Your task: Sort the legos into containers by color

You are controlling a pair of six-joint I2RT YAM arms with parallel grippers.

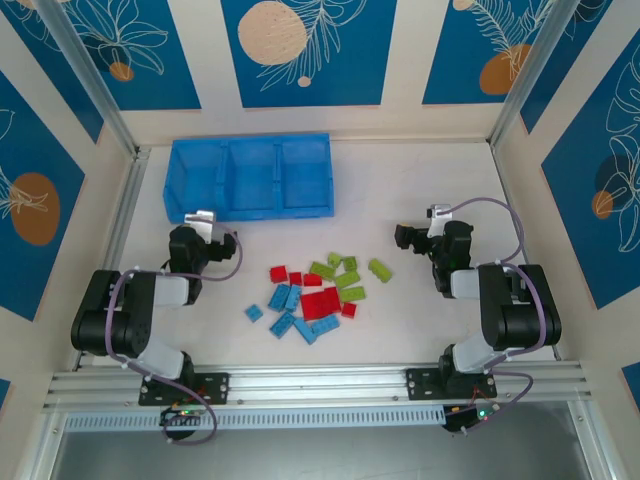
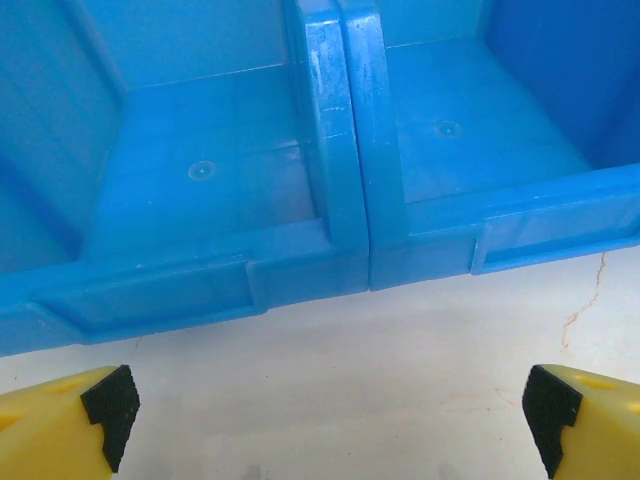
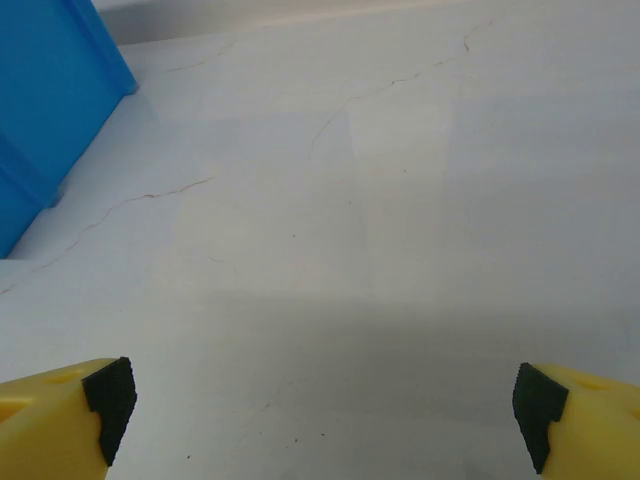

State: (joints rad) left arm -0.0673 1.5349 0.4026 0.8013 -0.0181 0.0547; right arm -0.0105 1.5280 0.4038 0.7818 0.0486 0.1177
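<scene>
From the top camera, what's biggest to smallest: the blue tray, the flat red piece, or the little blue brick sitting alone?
1. blue tray, by far the largest
2. flat red plate
3. lone light blue brick, the smallest

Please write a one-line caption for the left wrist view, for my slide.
Open left tool faces the divider between two compartments of the blue tray on a white table.

The containers point(image 2: 340, 150) are glossy blue plastic, the table point(image 3: 400, 200) smooth, matt white — hairline-cracked — the left fingers point(image 2: 60, 420) yellow plastic.
</scene>
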